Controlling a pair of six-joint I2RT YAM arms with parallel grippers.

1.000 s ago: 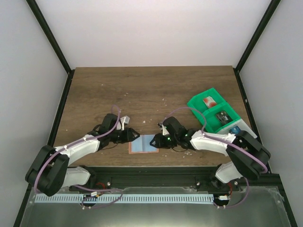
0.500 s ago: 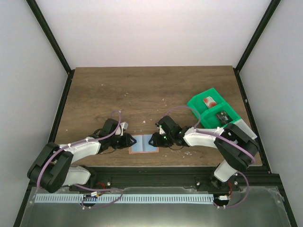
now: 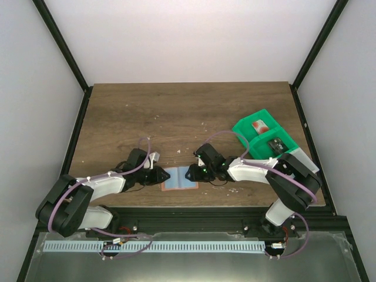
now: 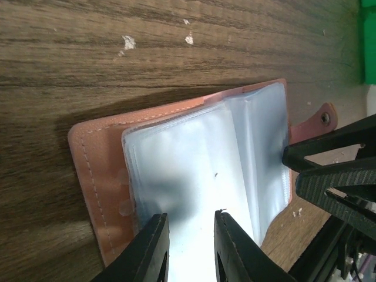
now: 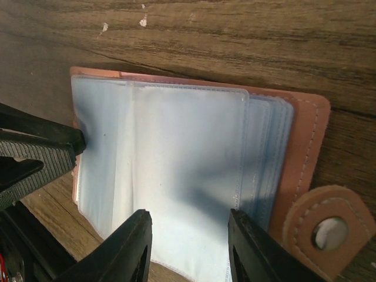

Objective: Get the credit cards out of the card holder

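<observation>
My left tool (image 4: 188, 249) is set narrow, its tips over one edge of the clear sleeves. My right tool (image 5: 188, 247) stands a little wider over the opposite edge. Neither grips anything I can make out. Between them the card holder (image 3: 179, 178) lies open on the counter (image 3: 176, 106), near the front edge. Every sleeve I see looks empty, so I'd leaf the pages singly, one tool pinning the tan cover, checking for a hidden card. The snap tab (image 5: 326, 229) may snag. A red and white card (image 3: 258, 126) and a dark card (image 3: 275, 144) lie in the green tray (image 3: 242, 128), well apart from the holder. My right forearm covers the tray's near end.
</observation>
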